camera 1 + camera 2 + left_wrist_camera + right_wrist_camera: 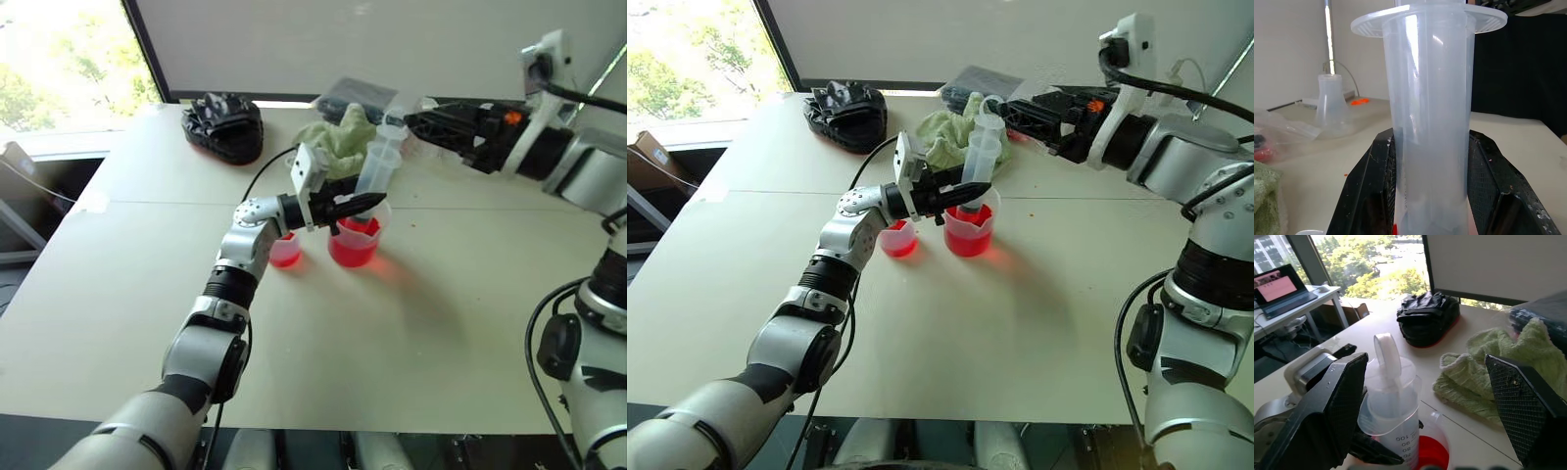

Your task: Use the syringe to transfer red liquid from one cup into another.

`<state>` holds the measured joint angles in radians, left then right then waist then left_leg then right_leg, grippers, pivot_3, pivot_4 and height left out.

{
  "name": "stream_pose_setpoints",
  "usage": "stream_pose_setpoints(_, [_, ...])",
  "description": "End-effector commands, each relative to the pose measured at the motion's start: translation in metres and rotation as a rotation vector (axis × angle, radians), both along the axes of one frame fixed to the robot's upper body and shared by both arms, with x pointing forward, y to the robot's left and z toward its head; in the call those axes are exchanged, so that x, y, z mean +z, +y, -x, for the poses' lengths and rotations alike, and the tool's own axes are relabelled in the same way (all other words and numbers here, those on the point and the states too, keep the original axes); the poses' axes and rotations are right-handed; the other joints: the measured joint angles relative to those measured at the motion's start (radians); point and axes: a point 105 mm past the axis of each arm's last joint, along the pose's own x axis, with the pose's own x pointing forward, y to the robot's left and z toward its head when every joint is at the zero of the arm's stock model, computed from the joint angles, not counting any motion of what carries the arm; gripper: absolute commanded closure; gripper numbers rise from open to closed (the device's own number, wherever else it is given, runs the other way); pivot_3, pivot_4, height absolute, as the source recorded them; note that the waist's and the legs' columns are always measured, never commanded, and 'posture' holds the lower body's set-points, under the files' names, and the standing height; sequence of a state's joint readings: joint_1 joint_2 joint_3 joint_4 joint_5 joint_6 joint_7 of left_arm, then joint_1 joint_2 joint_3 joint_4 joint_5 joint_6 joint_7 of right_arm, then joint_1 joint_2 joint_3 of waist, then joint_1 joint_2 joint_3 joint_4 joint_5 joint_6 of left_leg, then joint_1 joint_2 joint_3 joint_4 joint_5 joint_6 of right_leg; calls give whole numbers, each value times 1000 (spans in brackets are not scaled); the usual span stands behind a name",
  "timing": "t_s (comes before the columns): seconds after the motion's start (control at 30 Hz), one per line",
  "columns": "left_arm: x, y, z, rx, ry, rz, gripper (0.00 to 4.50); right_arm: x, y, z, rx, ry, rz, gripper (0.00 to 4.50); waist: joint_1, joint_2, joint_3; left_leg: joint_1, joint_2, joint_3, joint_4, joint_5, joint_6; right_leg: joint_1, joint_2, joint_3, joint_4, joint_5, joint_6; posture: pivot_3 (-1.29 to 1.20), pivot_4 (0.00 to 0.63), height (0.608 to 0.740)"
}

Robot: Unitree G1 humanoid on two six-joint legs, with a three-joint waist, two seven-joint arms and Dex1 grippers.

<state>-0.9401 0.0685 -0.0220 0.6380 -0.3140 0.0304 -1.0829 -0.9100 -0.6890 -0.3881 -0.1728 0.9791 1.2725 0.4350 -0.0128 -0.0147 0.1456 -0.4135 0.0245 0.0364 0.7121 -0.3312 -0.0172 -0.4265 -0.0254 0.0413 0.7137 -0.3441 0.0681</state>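
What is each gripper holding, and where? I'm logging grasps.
The left gripper clamps the syringe around its lower barrel, above the larger beaker. The right gripper is open, holding nothing.

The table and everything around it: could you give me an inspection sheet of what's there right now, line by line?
Surface: pale table, with a red glow beside the larger cup.
Job's things: syringe upright over the larger cup, plunger partly drawn out; red liquid in it; smaller cup beside it, also holding red.
Clutter: green cloth, black bag, dark plastic-wrapped packet, clear flask.
Grippers: left gripper shut on the syringe barrel; right gripper open, near the plunger top, not touching it.
Cables: black cable on the table behind the left arm; black cables along the right arm.
Surroundings: window with trees, side desk with laptop, white wall.
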Motion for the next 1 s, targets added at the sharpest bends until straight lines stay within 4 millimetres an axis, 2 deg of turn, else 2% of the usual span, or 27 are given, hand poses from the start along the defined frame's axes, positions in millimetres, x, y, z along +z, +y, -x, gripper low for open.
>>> stream_pose_setpoints(0.03, [15,-2,2,-9,-56,26,3138,24,-3,14,36,-105,-60,559,0,0,0,0,0,0,0,0,0,0,0,0,0,0,0,0,150,740])
stream_pose_setpoints(0.27, [21,1,-1,12,-70,43,3138,22,-2,12,10,-113,-82,559,0,0,0,0,0,0,0,0,0,0,0,0,0,0,0,0,150,740])
stream_pose_setpoints(0.47, [49,13,-4,67,-117,123,3138,17,-1,9,-11,-111,-89,559,0,0,0,0,0,0,0,0,0,0,0,0,0,0,0,0,150,740])
stream_pose_setpoints(0.6, [58,22,0,57,-114,132,3138,14,2,6,-21,-109,-89,559,-1,0,0,-1,0,0,0,1,-1,0,0,0,0,0,0,0,150,740])
stream_pose_setpoints(0.83, [94,55,-3,154,-50,298,3138,7,12,3,10,-93,-93,559,-2,0,0,-1,1,0,0,1,-2,0,0,0,0,0,0,0,150,740])
stream_pose_setpoints(1.0, [103,85,0,258,-37,355,3138,4,19,4,42,-91,-99,559,-3,0,0,0,1,0,0,2,-3,0,0,0,0,0,0,0,150,740])
